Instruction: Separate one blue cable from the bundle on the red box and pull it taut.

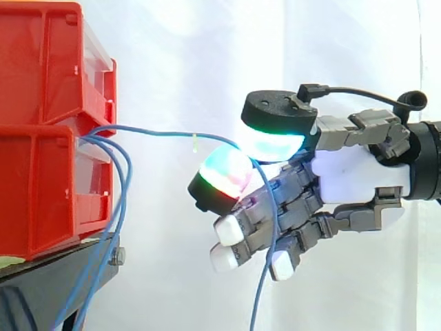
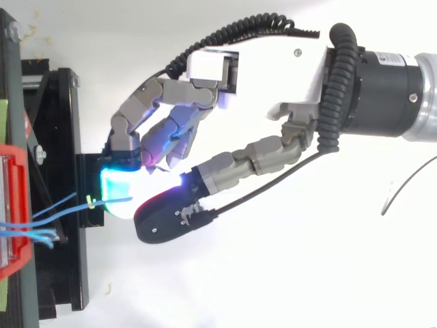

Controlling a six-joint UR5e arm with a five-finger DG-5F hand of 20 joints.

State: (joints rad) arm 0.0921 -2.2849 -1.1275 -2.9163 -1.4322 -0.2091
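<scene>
With hand (image 1: 348, 176) curled, pinching one blue cable (image 1: 151, 131) btwn glowing pads (image 1: 275, 141), near red box (image 1: 41, 186); rest of bundle (image 1: 126, 186) hanging off box. Separating apparently done; tautening w/ slack showing. Needing pull away from box w/o loosening pinch.

Stacked red plastic bins (image 1: 48, 138): smooth, semi-gloss moulding. Thin blue cable (image 1: 172, 133): smooth plastic sheath. Hand (image 1: 351, 176): glossy white palm shell, matt grey links. Black metal stand (image 2: 65, 273): matt. White cloth curtain (image 1: 207, 55): matt.
</scene>
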